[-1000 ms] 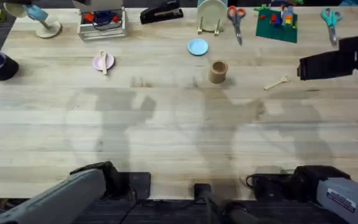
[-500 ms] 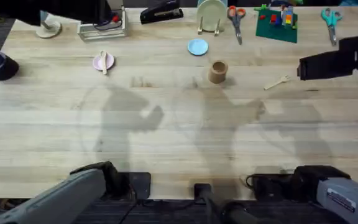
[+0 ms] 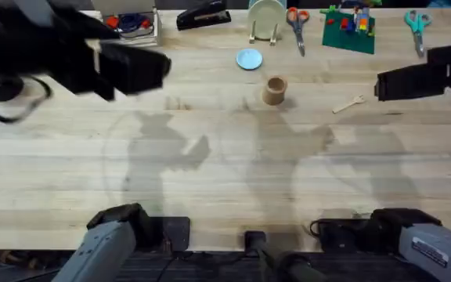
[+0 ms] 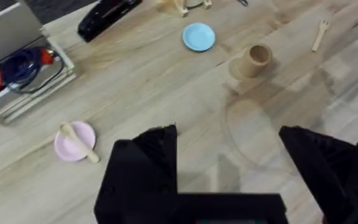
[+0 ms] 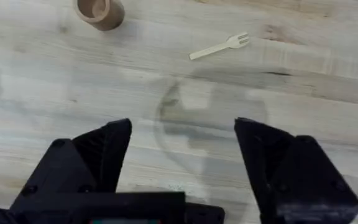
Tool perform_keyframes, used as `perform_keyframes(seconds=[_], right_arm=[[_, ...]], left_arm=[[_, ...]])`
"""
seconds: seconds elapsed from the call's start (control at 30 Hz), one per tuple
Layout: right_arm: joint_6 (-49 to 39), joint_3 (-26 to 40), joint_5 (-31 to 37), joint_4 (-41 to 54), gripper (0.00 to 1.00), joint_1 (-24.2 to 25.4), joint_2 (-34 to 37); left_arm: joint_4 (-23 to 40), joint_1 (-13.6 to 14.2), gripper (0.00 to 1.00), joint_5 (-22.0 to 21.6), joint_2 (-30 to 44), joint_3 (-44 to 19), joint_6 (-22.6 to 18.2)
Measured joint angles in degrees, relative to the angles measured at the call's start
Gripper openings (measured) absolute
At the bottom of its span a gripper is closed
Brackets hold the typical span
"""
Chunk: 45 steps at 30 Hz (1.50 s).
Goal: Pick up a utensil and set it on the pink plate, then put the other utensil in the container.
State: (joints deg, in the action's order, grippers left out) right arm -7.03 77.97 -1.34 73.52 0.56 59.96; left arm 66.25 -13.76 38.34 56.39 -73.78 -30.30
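The wooden spoon (image 4: 79, 144) lies across the pink plate (image 4: 66, 149) in the left wrist view. My left gripper (image 4: 229, 165) hangs high above the table, open and holding nothing. In the overhead view the left arm (image 3: 92, 59) looms dark over the far left and hides the plate. The wooden fork (image 3: 348, 104) lies flat to the right of the tan cup container (image 3: 274, 89), apart from it. In the right wrist view, my right gripper (image 5: 182, 155) is open and empty, well short of the fork (image 5: 219, 46) and the container (image 5: 100, 11).
A light-blue dish (image 3: 249, 59) sits just behind the container. Along the far edge stand a black stapler (image 3: 202, 14), a plate rack (image 3: 266, 17), two scissors (image 3: 296, 21), a green brick board (image 3: 349, 27) and a clear box (image 4: 17, 68). The near half of the table is bare wood.
The left arm has swung in high over the far left of the table and now covers the pink plate and spoon in the overhead view. The right arm has not moved.
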Motion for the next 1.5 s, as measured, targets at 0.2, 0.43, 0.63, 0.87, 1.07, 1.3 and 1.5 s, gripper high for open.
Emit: perform_keyframes(seconds=[0.2, 0.43, 0.63, 0.87, 1.07, 1.3, 1.5], right_arm=[[0.0, 0.0, 0.0, 0.0, 0.995, 0.0, 0.0], [0.0, 0.0, 0.0, 0.0, 0.995, 0.0, 0.0], [0.0, 0.0, 0.0, 0.0, 0.996, 0.0, 0.0], [0.0, 0.0, 0.0, 0.0, 0.995, 0.0, 0.0], [0.0, 0.0, 0.0, 0.0, 0.996, 0.0, 0.0], [0.0, 0.0, 0.0, 0.0, 0.996, 0.0, 0.0], [0.0, 0.0, 0.0, 0.0, 0.996, 0.0, 0.0]], left_arm=[[-11.8, 0.0, 0.996, 6.5, -2.5, 14.4, -0.3], [-24.2, 0.0, 0.996, 12.5, 3.3, 24.6, -0.4], [-25.9, 0.0, 0.995, 14.1, 11.5, 25.6, -4.0], [-27.0, 3.3, 0.995, 17.8, 20.1, 25.7, -20.0], [-35.7, 8.3, 0.995, 21.5, 26.7, 25.7, -25.6], [-47.1, 14.1, 0.995, 25.8, 35.1, 25.7, -27.7], [-54.7, 16.8, 0.995, 32.1, 42.8, 25.7, -28.1]])
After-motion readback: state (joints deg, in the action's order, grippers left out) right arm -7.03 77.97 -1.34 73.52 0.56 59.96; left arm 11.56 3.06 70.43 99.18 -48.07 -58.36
